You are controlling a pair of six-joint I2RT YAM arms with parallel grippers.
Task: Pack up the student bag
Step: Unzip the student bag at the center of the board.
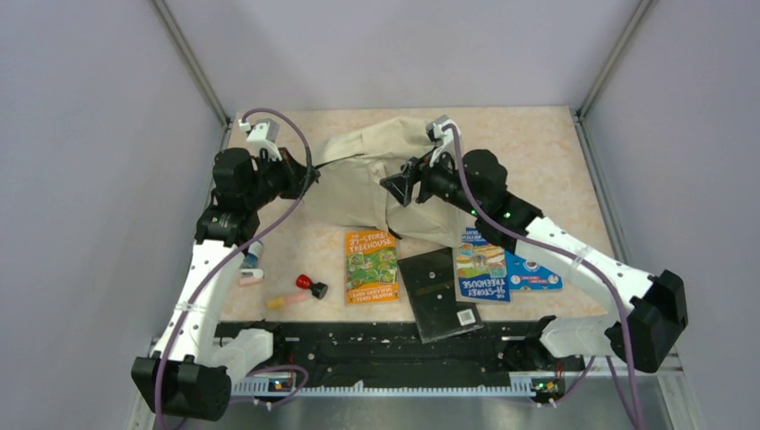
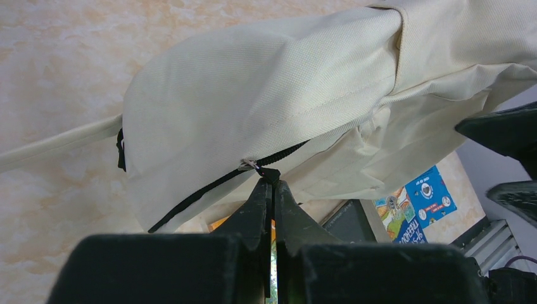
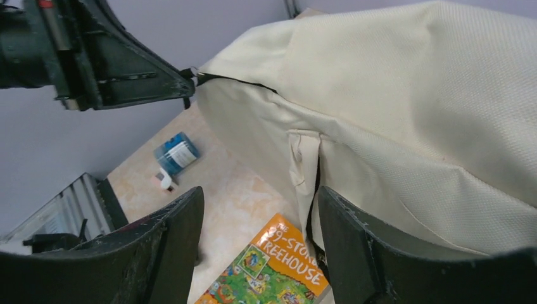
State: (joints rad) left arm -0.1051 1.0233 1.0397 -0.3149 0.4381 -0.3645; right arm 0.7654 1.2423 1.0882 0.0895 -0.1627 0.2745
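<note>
Pinching student bag zipper pull, left gripper, right gripper alongside

My left pincer grips the student bag at its left edge; my right pincer, spread, sits against its middle.

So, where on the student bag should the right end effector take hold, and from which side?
Probably the raised fabric fold on the student bag, above the orange book. Come from the bag's right side, as the open right end effector points: the fold stands out from the soft wall, so fingers can pinch it. The left end effector holds the zipper pull.
</note>
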